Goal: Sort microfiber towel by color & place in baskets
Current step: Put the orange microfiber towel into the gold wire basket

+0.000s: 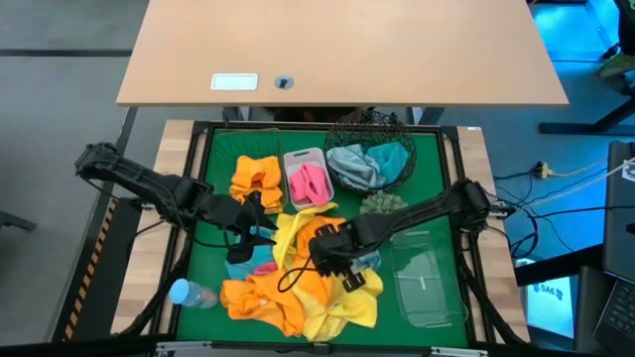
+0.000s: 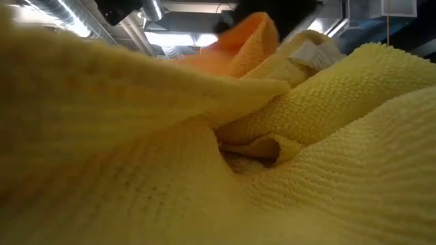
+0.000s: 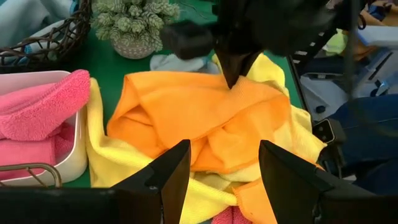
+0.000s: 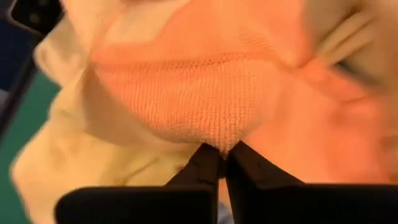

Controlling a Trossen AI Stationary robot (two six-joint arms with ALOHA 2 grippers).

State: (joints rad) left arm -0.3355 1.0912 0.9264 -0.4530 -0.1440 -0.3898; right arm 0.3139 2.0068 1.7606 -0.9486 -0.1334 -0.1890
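Left claw spread, empty, hovering at left edge of towel heap. Orange towels already in dark wire basket, pink in white tub, blue-grey in round mesh basket. Right claw pressed together, pinching a fold of orange towel atop the yellow-orange heap: pick step. Next, likely: lift clear, carry to orange basket. Pinch visible in both wrist views; low view blocked by yellow cloth.

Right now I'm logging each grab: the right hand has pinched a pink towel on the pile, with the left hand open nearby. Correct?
Not quite: the right hand has pinched an orange towel, not pink, as the right wrist view shows. The left hand is open nearby.
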